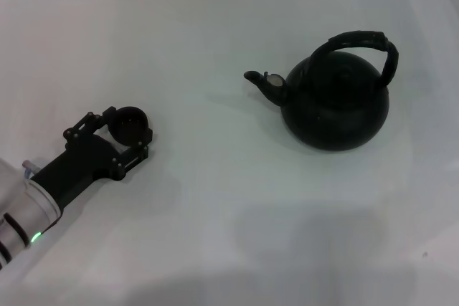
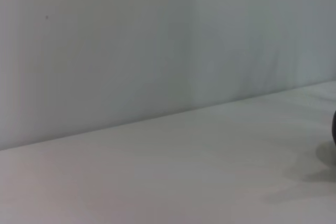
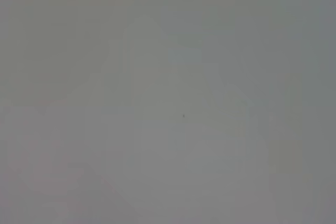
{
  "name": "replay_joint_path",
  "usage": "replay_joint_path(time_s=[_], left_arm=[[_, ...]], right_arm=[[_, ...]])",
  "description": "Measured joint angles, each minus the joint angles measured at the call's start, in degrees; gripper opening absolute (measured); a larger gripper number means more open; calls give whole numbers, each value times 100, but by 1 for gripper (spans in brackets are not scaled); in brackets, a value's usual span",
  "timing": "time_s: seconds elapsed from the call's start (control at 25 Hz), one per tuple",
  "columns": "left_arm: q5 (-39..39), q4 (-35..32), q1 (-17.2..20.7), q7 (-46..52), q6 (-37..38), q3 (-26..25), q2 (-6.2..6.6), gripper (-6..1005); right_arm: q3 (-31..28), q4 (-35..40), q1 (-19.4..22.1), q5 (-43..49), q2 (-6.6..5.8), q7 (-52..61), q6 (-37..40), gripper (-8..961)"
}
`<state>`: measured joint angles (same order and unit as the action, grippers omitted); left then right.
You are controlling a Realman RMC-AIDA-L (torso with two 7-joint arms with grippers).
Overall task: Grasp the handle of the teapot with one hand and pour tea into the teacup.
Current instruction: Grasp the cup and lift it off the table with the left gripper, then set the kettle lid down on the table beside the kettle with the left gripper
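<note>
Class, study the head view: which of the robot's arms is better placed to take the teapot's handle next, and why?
Probably the right: the left gripper already brackets the teacup, and the handle and teapot sit on the robot's right. The right arm is out of view, though.

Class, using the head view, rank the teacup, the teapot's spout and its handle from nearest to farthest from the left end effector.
1. Teacup, between the left end effector's fingers.
2. Spout, on the teapot's left.
3. Handle, arched over the teapot's top, far right.
</note>
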<state>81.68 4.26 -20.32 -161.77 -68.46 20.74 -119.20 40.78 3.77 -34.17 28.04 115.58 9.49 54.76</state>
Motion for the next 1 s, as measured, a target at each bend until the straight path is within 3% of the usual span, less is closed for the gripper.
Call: replay_joint_path(time_s=[0.44, 1.0], left_arm=[[-188, -3, -48, -4, -511, -1, -14, 695], [-705, 400, -547, -4, -533, -7, -38, 695]], right_arm=[[0, 0, 24, 0, 0, 0, 0, 873], [0, 17, -7, 0, 8, 1, 0, 874]])
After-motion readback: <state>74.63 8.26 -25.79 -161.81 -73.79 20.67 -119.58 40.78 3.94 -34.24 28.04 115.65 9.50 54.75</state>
